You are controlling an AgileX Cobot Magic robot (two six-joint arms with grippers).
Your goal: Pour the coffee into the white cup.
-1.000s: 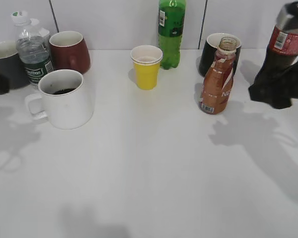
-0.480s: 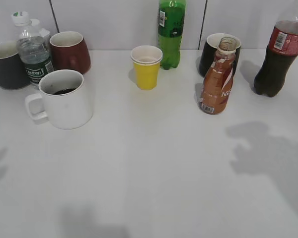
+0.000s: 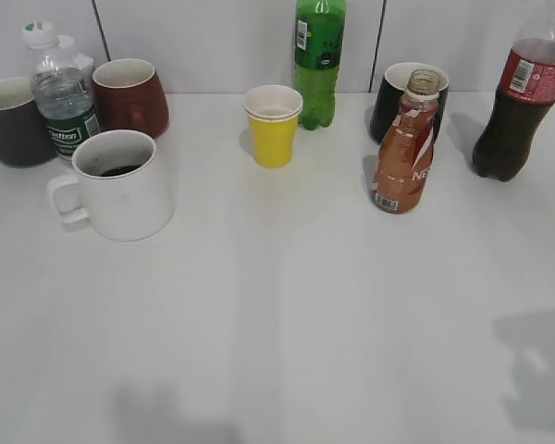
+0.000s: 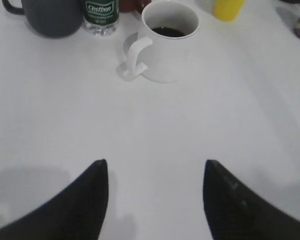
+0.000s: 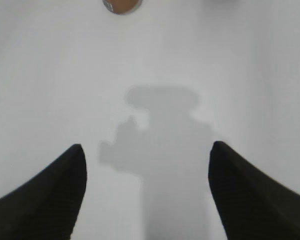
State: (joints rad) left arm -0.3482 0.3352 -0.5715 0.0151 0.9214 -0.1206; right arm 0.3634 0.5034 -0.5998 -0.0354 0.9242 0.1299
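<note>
**Arms Pull Clear of Table, Coffee Already in the Mug**

A second ago the right arm hung dark against the cola bottle at the table's far right; it has since left the exterior view, its shadow sliding toward the near right corner, while no object has shifted. The white table carries a back row of vessels: a green soda bottle, the cola bottle, a water bottle, a dark grey mug, a maroon mug, a black mug and a yellow paper cup. The white cup stands front left, handle pointing left, with dark liquid low inside. The coffee bottle stands upright and uncapped right of centre, just in front of the black mug and well apart from the white cup. The left gripper hovers over bare table short of the cup, jaws spread and empty. The right gripper hangs likewise, jaws spread wide above its own shadow, the bottle's base at the top edge of its view. Judging by the dark liquid in the cup, the pour looks done. The thin plastic bottle likely handles light and squeezable; its narrowed waist, above the label's lower band, offers the surest hold, and its open neck would spill if tipped.
</note>
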